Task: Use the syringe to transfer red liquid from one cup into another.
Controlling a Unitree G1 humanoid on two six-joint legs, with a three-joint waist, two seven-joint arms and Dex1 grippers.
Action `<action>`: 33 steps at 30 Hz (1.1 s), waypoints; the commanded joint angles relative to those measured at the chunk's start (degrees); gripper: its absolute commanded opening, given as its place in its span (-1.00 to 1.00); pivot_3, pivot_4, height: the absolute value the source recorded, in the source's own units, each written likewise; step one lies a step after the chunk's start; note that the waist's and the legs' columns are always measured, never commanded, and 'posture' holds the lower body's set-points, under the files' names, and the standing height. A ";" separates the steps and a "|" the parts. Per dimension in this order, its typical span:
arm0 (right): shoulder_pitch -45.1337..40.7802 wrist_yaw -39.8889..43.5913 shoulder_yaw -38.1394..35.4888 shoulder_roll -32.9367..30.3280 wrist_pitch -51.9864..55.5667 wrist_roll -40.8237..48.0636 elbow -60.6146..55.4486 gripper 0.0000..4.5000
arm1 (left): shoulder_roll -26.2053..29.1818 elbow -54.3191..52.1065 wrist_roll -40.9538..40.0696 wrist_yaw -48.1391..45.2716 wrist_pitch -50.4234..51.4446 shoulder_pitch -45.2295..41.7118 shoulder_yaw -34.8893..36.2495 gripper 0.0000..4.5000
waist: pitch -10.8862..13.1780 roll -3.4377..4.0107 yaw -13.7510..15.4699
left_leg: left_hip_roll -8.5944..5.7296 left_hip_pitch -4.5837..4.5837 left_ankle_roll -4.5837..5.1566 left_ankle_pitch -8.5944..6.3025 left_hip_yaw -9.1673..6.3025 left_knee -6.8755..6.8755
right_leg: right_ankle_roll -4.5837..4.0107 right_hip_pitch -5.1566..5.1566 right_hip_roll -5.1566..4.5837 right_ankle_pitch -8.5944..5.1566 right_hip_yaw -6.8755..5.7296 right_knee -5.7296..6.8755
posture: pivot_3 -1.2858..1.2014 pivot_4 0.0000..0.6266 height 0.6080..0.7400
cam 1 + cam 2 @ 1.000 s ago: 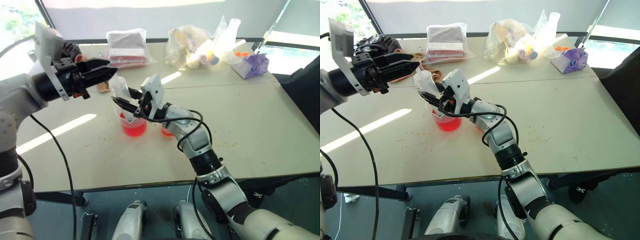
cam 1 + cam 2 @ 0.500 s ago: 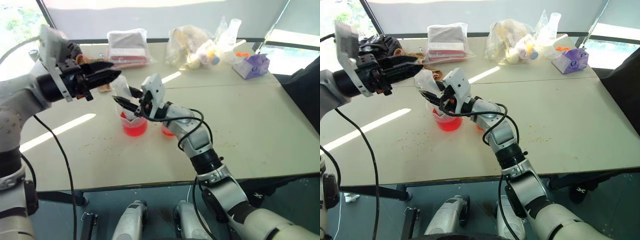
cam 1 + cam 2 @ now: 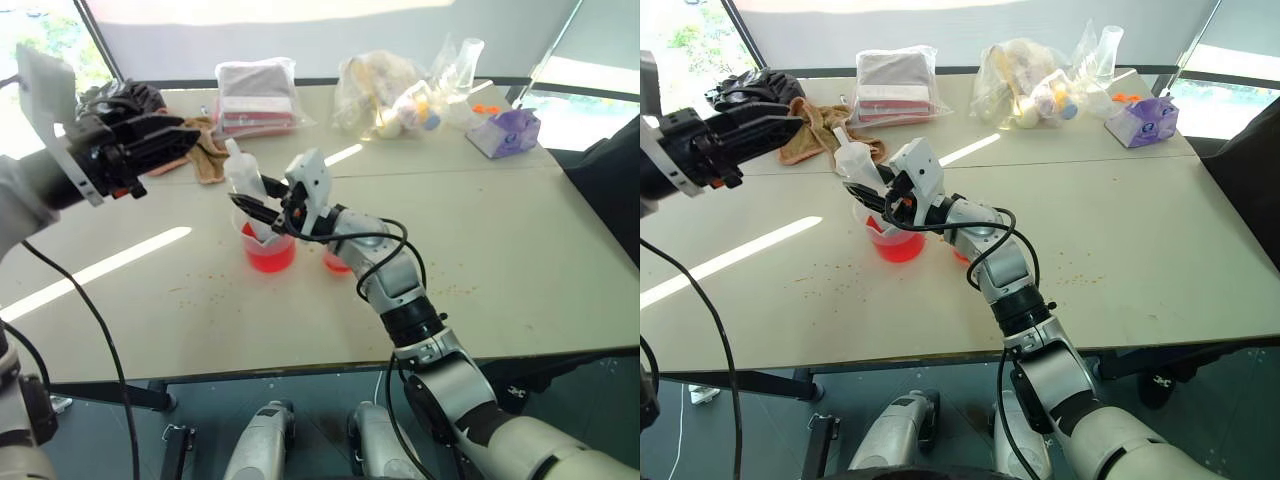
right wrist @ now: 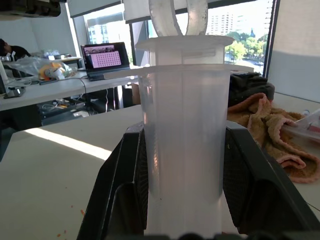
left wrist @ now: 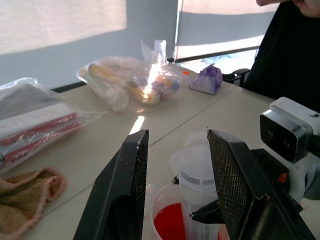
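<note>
The clear syringe (image 3: 243, 180) leans in the larger spouted beaker (image 3: 268, 250), its lower end inside the cup. Red liquid (image 3: 270, 260) fills the beaker's lower part. My right gripper (image 3: 257, 207) is shut on the syringe barrel (image 4: 182, 150), one black finger on each side. The smaller cup (image 3: 335, 263), with some red in it, stands just behind my right forearm, partly hidden. My left gripper (image 3: 187, 135) hovers open up and to the left of the syringe, apart from it. In the left wrist view its fingers (image 5: 125, 200) frame the syringe top (image 5: 197, 165).
A tan towel (image 3: 205, 155) lies behind the beaker. At the table's back are a dark bundle (image 3: 755, 85), a bagged package (image 3: 255, 95), plastic bags of food (image 3: 395, 95) and a purple tissue box (image 3: 505, 130). Orange specks dot the tabletop. A person in dark clothes (image 3: 610, 170) is at the right.
My left gripper has drawn back to the left, away from the syringe top, uncovering the towel. The right gripper, syringe and cups have not moved.
</note>
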 commanded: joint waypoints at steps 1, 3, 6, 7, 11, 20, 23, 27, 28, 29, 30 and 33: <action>-1.81 0.38 -0.80 0.25 -1.13 0.54 -1.69 -0.39 | 0.08 -1.27 0.41 -0.59 -1.50 -0.62 0.27 -0.13 | 0.00 -0.01 0.00 | 0.00 0.00 0.00 0.00 0.00 0.00 | 0.00 0.00 0.00 0.00 0.00 0.00 | 0.03 -0.52 0.94; -1.72 0.38 -0.75 0.15 -0.85 0.57 -2.20 -0.39 | -0.38 -0.96 1.00 -0.91 -2.01 -0.94 -1.05 -0.13 | 0.00 -0.01 -0.03 | 0.00 0.00 0.00 0.00 0.01 0.00 | 0.00 0.00 0.00 0.00 0.00 0.00 | 0.03 -0.52 0.94; -1.63 0.38 -0.71 0.09 -0.58 0.65 -2.60 -0.39 | -0.83 -0.51 1.69 -1.32 -2.43 -1.34 -2.04 -0.13 | 0.00 -0.01 -0.05 | 0.00 0.00 0.00 0.00 0.01 0.00 | -0.01 0.00 0.00 0.00 0.00 0.00 | 0.03 -0.52 0.94; -1.50 0.42 -0.59 0.06 -0.46 0.63 -2.90 -0.39 | -1.22 -0.25 1.90 -1.64 -2.61 -1.67 -2.83 -0.13 | 0.00 0.00 -0.06 | 0.00 0.00 0.00 0.00 0.01 0.00 | -0.01 0.00 0.00 0.00 0.00 0.00 | 0.03 -0.52 0.94; -1.26 0.37 -0.30 0.06 -0.03 0.60 -3.69 -0.39 | -2.65 0.44 3.65 -2.55 -3.48 -2.47 -5.70 -0.13 | 0.00 -0.01 -0.06 | 0.00 0.00 0.00 0.00 0.02 0.00 | -0.01 0.00 0.01 0.01 0.00 0.00 | 0.03 -0.52 0.94; -0.71 0.75 0.33 0.21 0.27 0.60 -4.77 -0.39 | -5.19 4.17 8.34 -5.27 -6.14 -5.43 -10.31 -0.13 | 0.00 -0.01 -0.06 | 0.01 0.00 0.00 0.00 0.02 0.00 | -0.01 -0.01 0.02 0.01 0.00 0.00 | 0.03 -0.52 0.94; -0.50 0.97 0.58 0.19 0.45 0.60 -5.25 -0.39 | -6.76 6.32 9.76 -6.01 -6.99 -7.29 -11.73 -0.13 | 0.00 -0.01 -0.06 | 0.01 0.00 0.00 0.00 0.02 0.00 | -0.01 -0.01 0.03 0.01 -0.01 0.00 | 0.03 -0.52 0.94; -0.45 1.00 0.65 0.19 0.56 0.55 -5.40 -0.39 | -8.46 8.03 11.06 -7.19 -7.43 -8.60 -13.08 -0.25 | -0.01 -0.01 -0.05 | 0.00 0.00 0.00 0.00 0.04 0.01 | 0.00 -0.01 0.02 0.02 -0.01 0.00 | 0.03 -0.52 0.94; -0.42 0.96 0.68 0.23 0.63 0.52 -5.44 -0.39 | -8.85 8.41 11.40 -7.39 -7.58 -8.76 -13.33 -0.38 | 0.00 -0.01 -0.06 | 0.00 0.00 0.00 0.00 0.04 0.01 | 0.00 -0.01 0.02 0.02 -0.01 0.00 | 0.03 -0.52 0.94; -0.41 0.93 0.69 0.26 0.69 0.51 -5.46 -0.39 | -9.15 8.67 11.70 -7.57 -7.65 -8.86 -13.44 -0.51 | 0.00 -0.01 -0.07 | 0.01 0.00 0.00 0.00 0.03 0.01 | 0.00 -0.01 0.03 0.02 -0.02 0.01 | 0.03 -0.52 0.94; -0.39 0.95 0.73 0.26 0.72 0.50 -5.51 -0.39 | -9.39 8.81 11.79 -7.83 -7.60 -8.94 -13.42 -0.60 | 0.00 -0.01 -0.11 | 0.01 0.00 0.00 0.00 0.03 0.01 | 0.00 -0.01 0.03 0.02 -0.01 0.01 | 0.03 -0.52 0.94; -0.41 1.19 0.81 0.26 0.70 0.42 -5.36 -0.39 | -10.01 9.22 12.49 -8.19 -7.81 -9.21 -13.61 -0.90 | 0.00 -0.01 -0.12 | 0.01 0.00 0.00 0.00 0.04 0.00 | 0.00 -0.02 0.03 0.02 -0.01 0.01 | 0.03 -0.52 0.94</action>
